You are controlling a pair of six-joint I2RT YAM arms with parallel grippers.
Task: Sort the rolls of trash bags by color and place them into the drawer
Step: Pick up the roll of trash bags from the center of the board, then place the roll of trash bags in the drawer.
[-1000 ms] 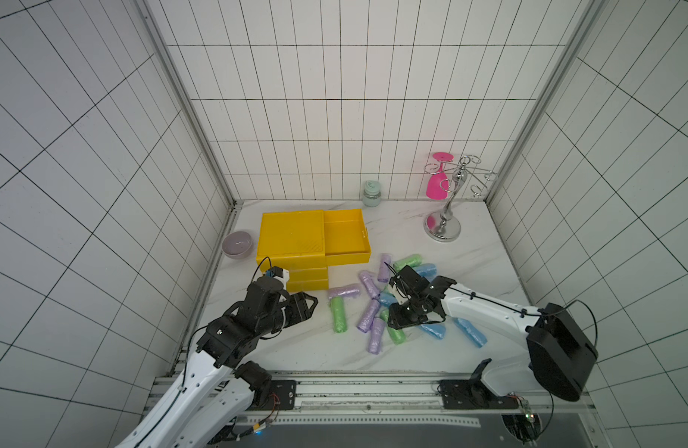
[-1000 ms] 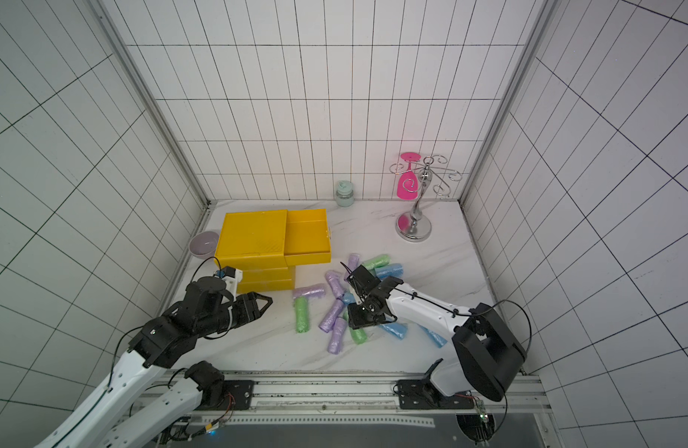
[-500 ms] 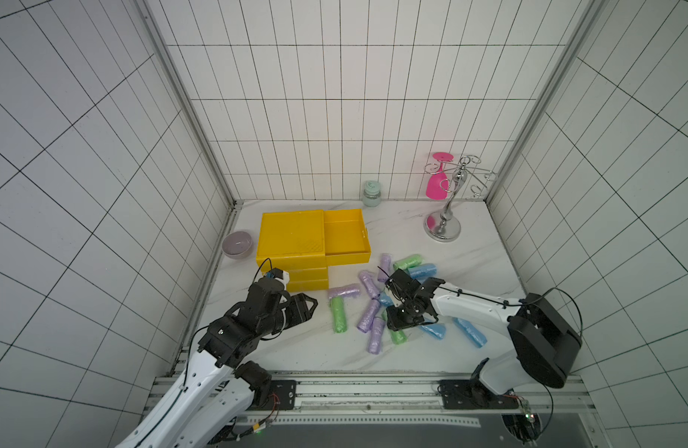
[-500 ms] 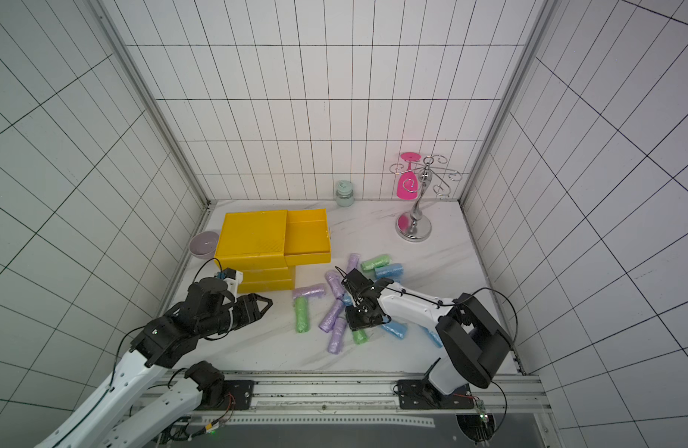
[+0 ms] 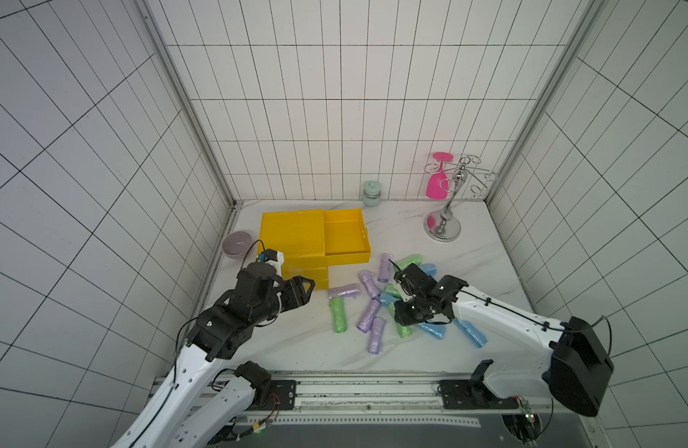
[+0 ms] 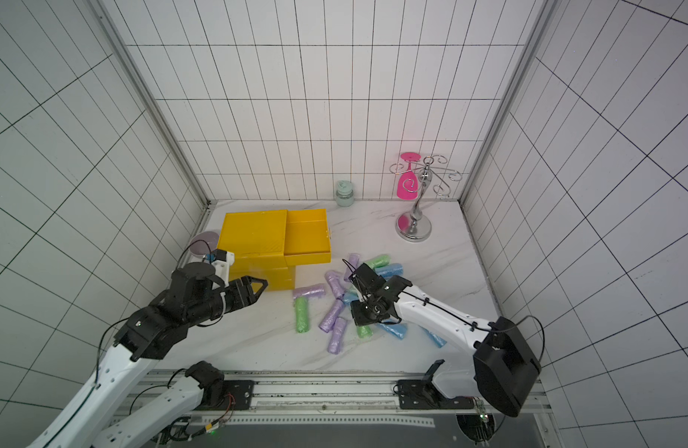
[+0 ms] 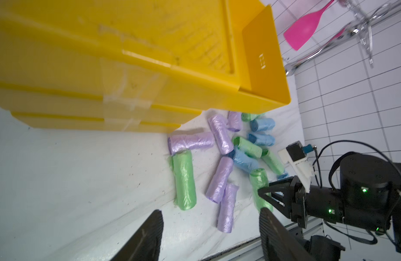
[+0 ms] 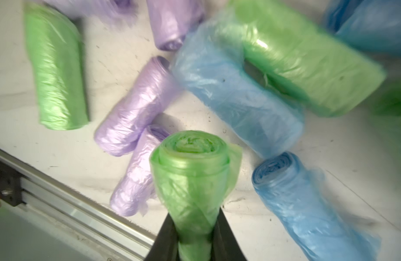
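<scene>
1. Right wrist view: R gripper [image 8: 195, 217] is clamping a green roll [image 8: 190, 171] btwn both fingers and squeezing its near end thin. The roll's long axis is running in line w/ the fingers, w/ the spiral free end pointing away from the wrist.
2. In a top view the green roll [image 5: 404, 331] is sitting at the near side of the pile, axis roughly far-to-near. Can't tell if it's resting on the table [image 5: 288, 349] (gripper body is covering most of it).
3. L gripper [image 7: 211, 211] is hanging open w/ nothing btwn its fingers, just in front of the yellow drawer unit [image 5: 292, 232].
4. Top drawer [image 5: 344, 236] is standing pulled out toward the robot's right, and the far end of the pile is lying just beside it.
5. Other rolls are lying flat on the table, right of the unit:
   - A lilac roll [image 5: 344, 291] is lying crosswise by the unit's base.
   - A loose green roll [image 5: 338, 320] is butting its far end against that lilac one, axis far-to-near.
   - Two lilac rolls [image 5: 369, 315] are slanting, touching each other.
   - Blue rolls [image 5: 470, 332] are lying near the R arm.
</scene>
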